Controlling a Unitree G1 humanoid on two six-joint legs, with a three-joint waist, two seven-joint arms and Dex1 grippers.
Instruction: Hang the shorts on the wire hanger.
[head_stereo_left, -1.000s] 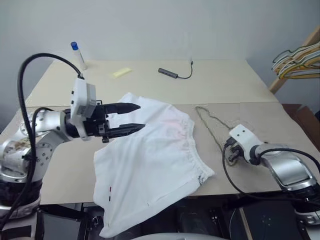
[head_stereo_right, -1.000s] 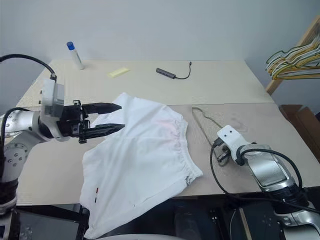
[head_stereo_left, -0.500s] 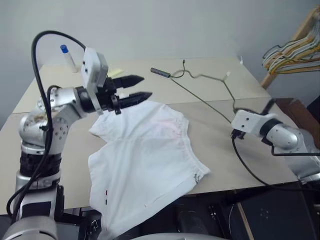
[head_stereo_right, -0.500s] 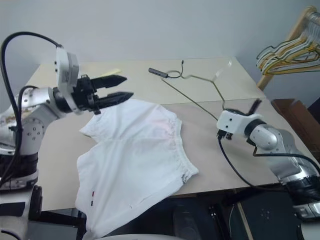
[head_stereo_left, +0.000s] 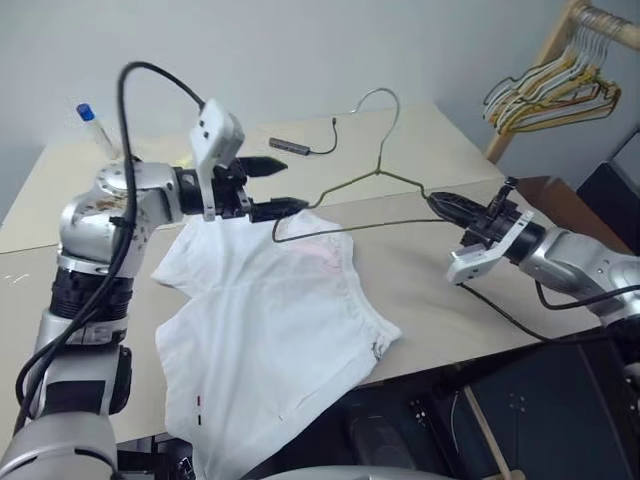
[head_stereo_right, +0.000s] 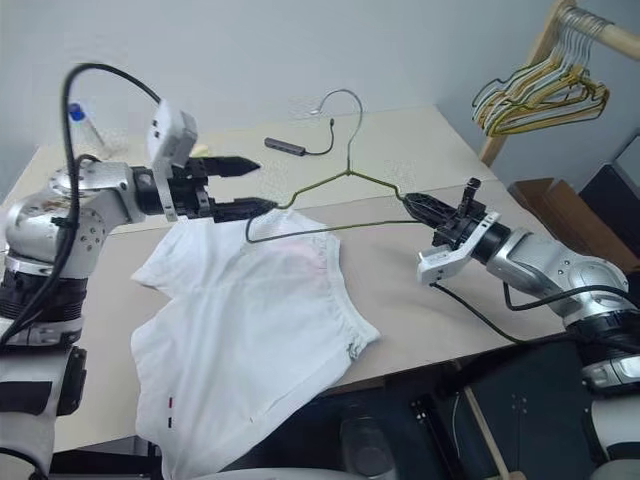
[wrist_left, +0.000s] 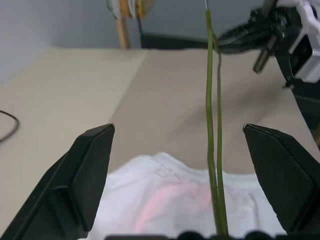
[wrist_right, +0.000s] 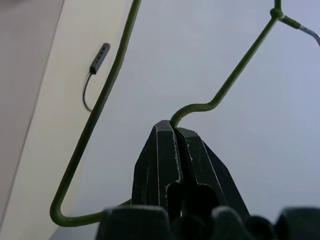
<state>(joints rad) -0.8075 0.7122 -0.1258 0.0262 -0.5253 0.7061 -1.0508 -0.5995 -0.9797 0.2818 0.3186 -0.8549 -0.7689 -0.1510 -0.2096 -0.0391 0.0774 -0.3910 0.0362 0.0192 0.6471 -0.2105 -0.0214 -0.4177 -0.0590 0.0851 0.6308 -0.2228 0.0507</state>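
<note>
Right end effector (head_stereo_left: 437, 202) is clenched on one shoulder corner of the wire hanger (head_stereo_left: 352, 183), holding it up off the bench (head_stereo_left: 430, 140) with the hook (head_stereo_left: 377, 101) pointing upward and the triangle standing roughly upright. In the right wrist view the two black fingers (wrist_right: 159, 150) are pressed together with the olive wire (wrist_right: 220, 90) pinched at their tips. The hanger's far corner reaches across toward the left end effector (head_stereo_left: 285, 185), whose fingers are spread wide; in the left wrist view the hanger's wires (wrist_left: 214, 150) run up between the two parted fingers (wrist_left: 92, 165), nearer one finger than the other, and neither finger touches them.

White shorts (head_stereo_left: 275, 320) lie spread flat on the bench under and in front of the left end effector, with the gathered waistband (head_stereo_left: 365, 300) toward the robot's right and one leg draping over the near bench edge. A small red mark (head_stereo_left: 198, 402) shows near that hanging hem.

At the back of the bench lie a dark adapter with a cable (head_stereo_left: 290, 146) and a blue-capped bottle (head_stereo_left: 90, 122). A bunch of hangers (head_stereo_left: 545, 95) hangs on a wooden rack at the robot's right.
</note>
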